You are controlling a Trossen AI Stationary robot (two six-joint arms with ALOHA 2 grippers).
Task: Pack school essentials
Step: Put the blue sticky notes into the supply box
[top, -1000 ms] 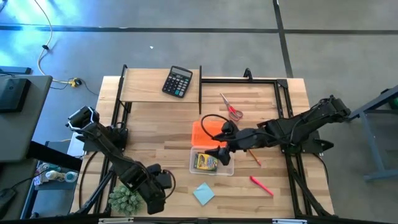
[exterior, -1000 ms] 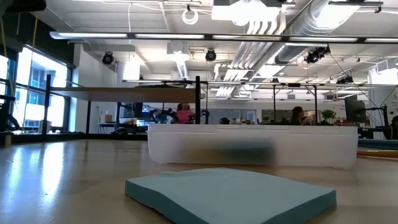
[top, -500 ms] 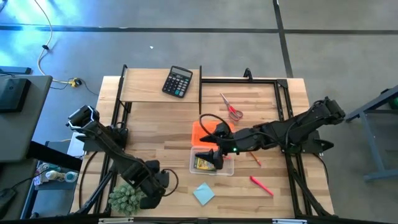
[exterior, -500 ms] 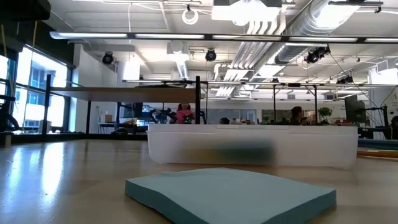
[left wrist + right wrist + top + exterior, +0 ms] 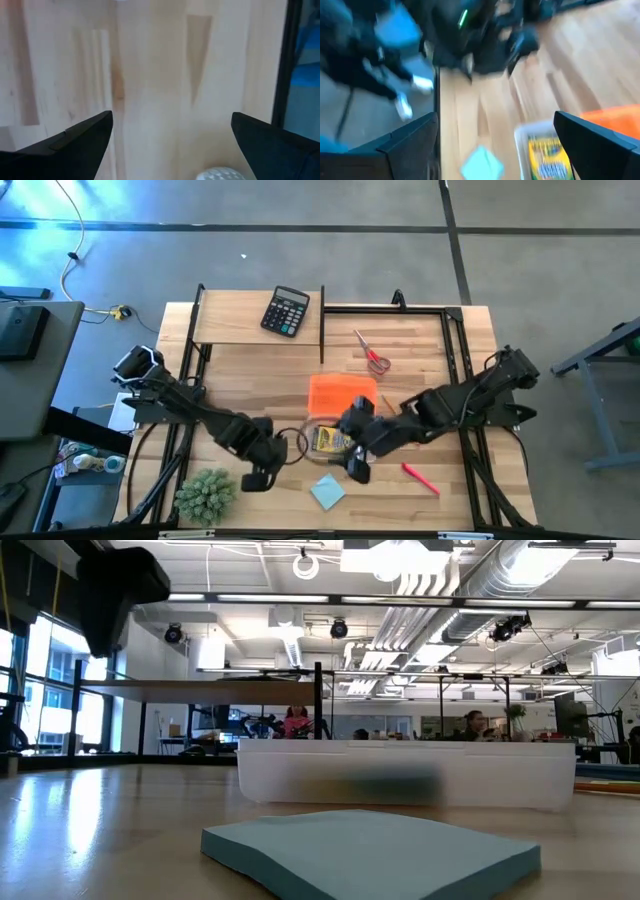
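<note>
The yellow-green crayon pack [image 5: 329, 442] lies inside a clear box [image 5: 313, 425]; it also shows in the right wrist view [image 5: 548, 157]. The light-blue note pad [image 5: 326, 491] lies flat on the table near the near edge, and fills the foreground of the low view [image 5: 370, 852]. The red-handled scissors [image 5: 373, 354] and the red pen [image 5: 421, 477] also lie flat on the wood. My right gripper [image 5: 355, 467] hangs open between the box's near right corner and the note pad [image 5: 481, 165]. My left gripper [image 5: 260, 476] is open over bare wood, left of the box. The pencil shows just right of the orange lid; the eraser does not show.
An orange lid [image 5: 343, 392] lies just beyond the box. The black calculator [image 5: 286, 311] sits on the far left of the table. A green spiky plant [image 5: 204, 495] stands at the near left corner. Black frame rails [image 5: 322, 330] cross the far half.
My right gripper has moved from over the box's right side toward the near edge, and is now past the box's near right corner. My left gripper has swung away from the plant, toward the right and the box. Nothing on the table has shifted.
</note>
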